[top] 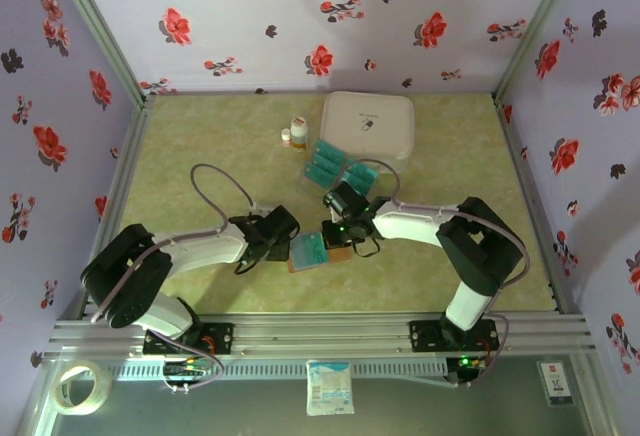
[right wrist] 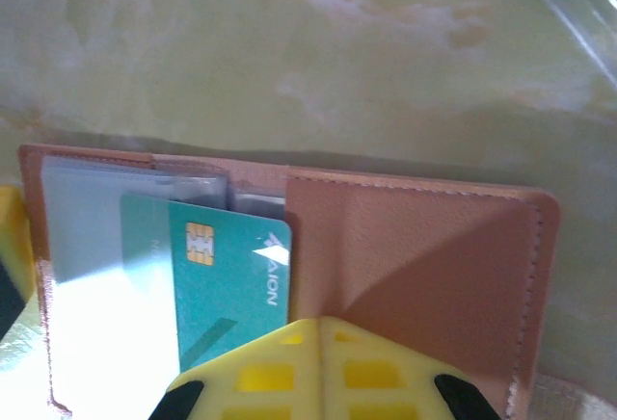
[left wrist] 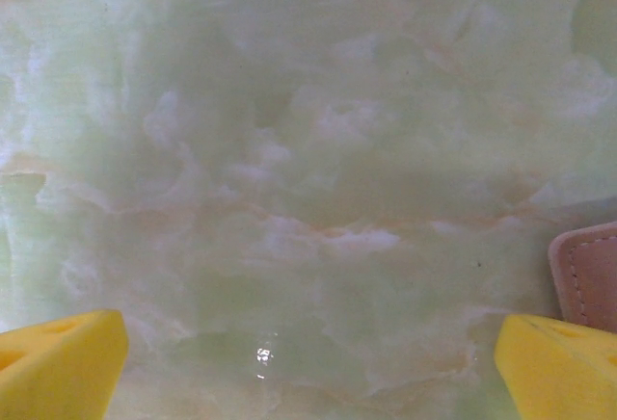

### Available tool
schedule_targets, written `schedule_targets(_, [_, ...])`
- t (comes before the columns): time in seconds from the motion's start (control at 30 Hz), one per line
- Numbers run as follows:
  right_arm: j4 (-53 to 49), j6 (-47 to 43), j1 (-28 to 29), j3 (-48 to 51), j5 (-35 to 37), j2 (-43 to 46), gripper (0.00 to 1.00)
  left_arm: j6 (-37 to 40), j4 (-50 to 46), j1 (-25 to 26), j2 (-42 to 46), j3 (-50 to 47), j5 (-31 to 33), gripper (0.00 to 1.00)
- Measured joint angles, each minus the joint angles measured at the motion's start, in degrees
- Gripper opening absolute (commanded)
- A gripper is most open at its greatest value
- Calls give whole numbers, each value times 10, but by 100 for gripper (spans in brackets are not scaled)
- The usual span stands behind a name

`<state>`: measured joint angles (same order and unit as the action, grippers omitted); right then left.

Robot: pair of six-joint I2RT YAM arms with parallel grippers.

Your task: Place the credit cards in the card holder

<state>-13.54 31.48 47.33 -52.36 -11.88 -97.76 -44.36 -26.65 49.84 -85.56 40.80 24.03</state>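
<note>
Top view: the card holder [top: 312,252] lies open on the green marbled surface [top: 200,136], near the front and between the two arms. A teal card covers part of its upper face. The left arm [top: 200,248] reaches in from the left and the right arm [top: 415,221] from the right, and their ends meet just above the holder.

Right wrist view: the holder's brown flap fills the right half and its pale blue-grey sleeves the left. One credit card [right wrist: 227,275] sits slanted, with its top left corner tucked under a clear sleeve and its chip and white logo exposed. The right fingers [right wrist: 318,372] are yellow and pressed together with no gap. Their tips sit over the holder's fold, at the card's lower edge. We cannot tell whether they pinch the card.

Left wrist view: the left fingers [left wrist: 58,362] stand wide apart, one in each bottom corner, over bare surface and holding nothing. A brown corner of the holder shows at the right edge.

Farther back: more teal cards [top: 338,166] lie just in front of a white case [top: 367,124], with two small bottles [top: 297,132] to its left.
</note>
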Motion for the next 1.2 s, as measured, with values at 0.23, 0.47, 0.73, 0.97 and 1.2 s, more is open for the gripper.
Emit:
schedule_targets(0.23, [4, 2, 18, -12, -4, -14, 0, 2, 4, 0, -3, 0, 0, 100])
schedule_targets(0.47, [12, 11, 33, -23, -7, -31, 0, 2, 5, 0, -4, 0, 0, 100])
schedule_targets(0.73, [18, 21, 46, -36, -13, -35, 0, 2, 5, 0, -3, 0, 0, 100])
schedule_targets(0.97, [14, 21, 50, -36, -9, -10, 0, 1, 9, -5, 15, -12, 0, 100])
schedule_targets(1.2, [12, 21, 49, -36, 4, 14, 0, 1, 9, -13, 31, -21, 0, 100])
